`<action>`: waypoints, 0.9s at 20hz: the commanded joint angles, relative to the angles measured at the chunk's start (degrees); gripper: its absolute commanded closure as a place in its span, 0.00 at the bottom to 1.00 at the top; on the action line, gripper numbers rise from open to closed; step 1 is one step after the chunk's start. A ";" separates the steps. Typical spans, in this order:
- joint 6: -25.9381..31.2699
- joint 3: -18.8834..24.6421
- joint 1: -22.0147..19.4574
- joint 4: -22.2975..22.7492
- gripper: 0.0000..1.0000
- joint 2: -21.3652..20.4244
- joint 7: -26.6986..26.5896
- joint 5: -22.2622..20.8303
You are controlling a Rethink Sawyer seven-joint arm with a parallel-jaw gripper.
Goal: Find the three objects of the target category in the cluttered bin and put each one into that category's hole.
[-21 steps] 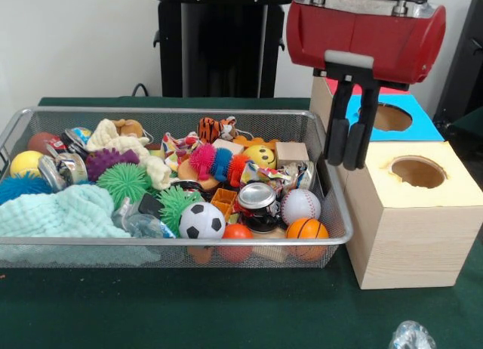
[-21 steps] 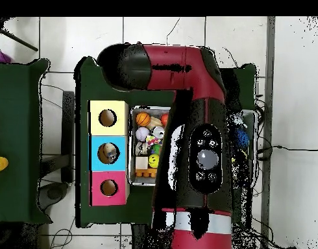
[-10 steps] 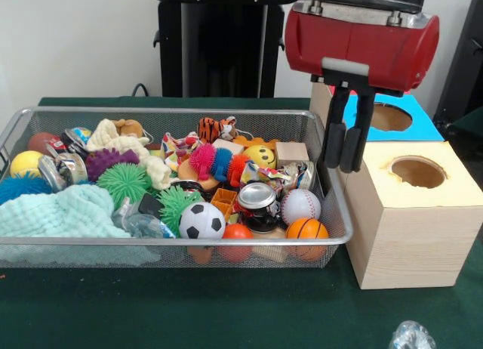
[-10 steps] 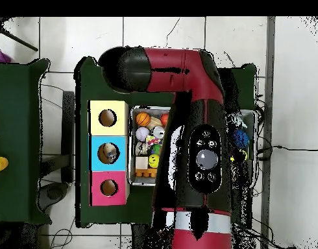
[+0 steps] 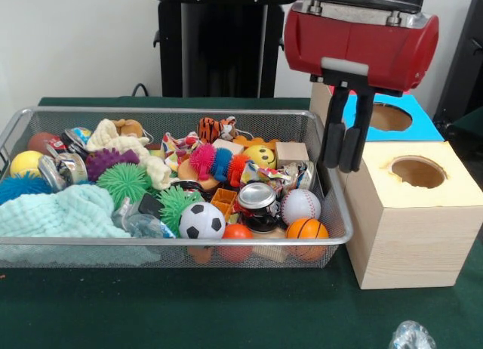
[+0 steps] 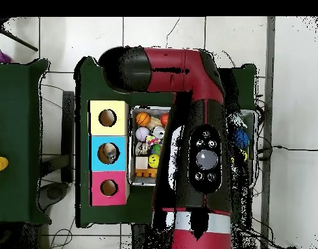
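A wire mesh bin [image 5: 332, 184] holds a jumble of toys. Among them are a soccer ball [image 5: 202, 220], a baseball [image 5: 300, 205], a small basketball [image 5: 307, 229], a yellow smiley ball [image 5: 260, 155], a dented can [image 5: 258, 198], spiky balls [image 5: 123, 181] and a pale cloth [image 5: 60, 213]. To the right stand a cream box [image 5: 407, 236] and a blue box [image 5: 426, 126], each with a round hole. My gripper [image 5: 339, 166] hangs shut and empty above the bin's right rim, beside the cream box. In the overhead view the arm [image 6: 200, 155] hides the gripper and most of the bin [image 6: 131, 146].
From above, three boxes sit in a row beside the bin: yellow [image 6: 97, 118], blue [image 6: 97, 152] and pink [image 6: 97, 188]. Something lies inside the blue box's hole. A crumpled piece of clear plastic [image 5: 411, 335] rests on the green table near the front right.
The gripper has barely moved compared with a second ago. It has held still over the last half second. Nothing in the bin moved.
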 commanded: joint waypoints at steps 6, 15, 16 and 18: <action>4.47 0.35 -0.33 7.44 1.00 0.52 3.51 0.81; 3.38 -0.89 0.50 6.78 1.00 0.62 3.77 -0.11; 3.41 -0.92 0.47 6.69 1.00 0.66 3.77 -0.05; 3.32 -1.03 0.51 6.60 1.00 0.73 3.75 -0.07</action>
